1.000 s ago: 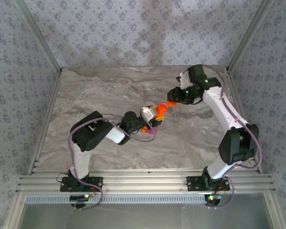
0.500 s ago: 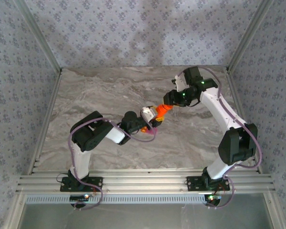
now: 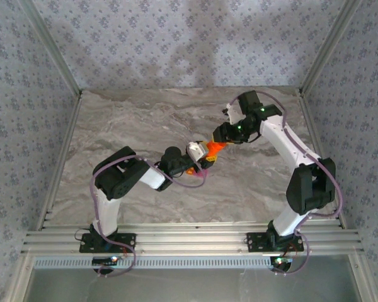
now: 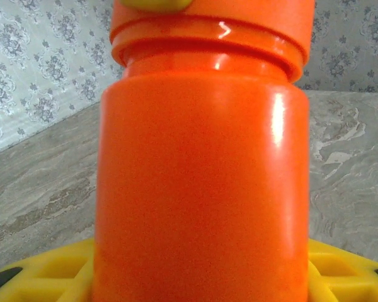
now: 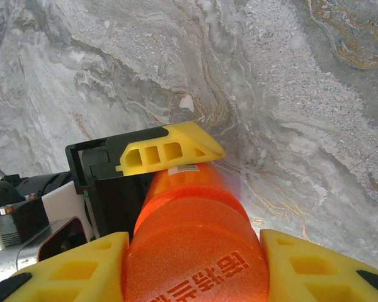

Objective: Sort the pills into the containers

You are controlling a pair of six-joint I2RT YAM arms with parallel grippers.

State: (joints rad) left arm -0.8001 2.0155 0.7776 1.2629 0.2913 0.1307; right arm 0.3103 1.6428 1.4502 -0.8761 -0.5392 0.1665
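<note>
An opaque orange bottle (image 3: 212, 149) hangs between my two arms above mid-table. My left gripper (image 3: 201, 153) is shut on its body (image 4: 201, 176), one yellow finger (image 4: 47, 277) on each side. My right gripper (image 3: 222, 139) is shut on the orange cap (image 5: 195, 264), which sits on the bottle's neck (image 4: 208, 38); its yellow fingers (image 5: 69, 270) press both sides of the cap. The containers show as a small orange and pink patch (image 3: 190, 170) on the table under my left wrist. The pills are hidden.
The marble tabletop (image 3: 126, 126) is walled in by patterned panels and metal posts. My left arm's purple cable (image 3: 195, 182) loops low beside the containers. An aluminium rail (image 3: 189, 242) runs along the near edge by both bases.
My right gripper has moved down and left, carrying the orange cap, and now meets the top of the bottle. The left arm and the bottle have stayed put.
</note>
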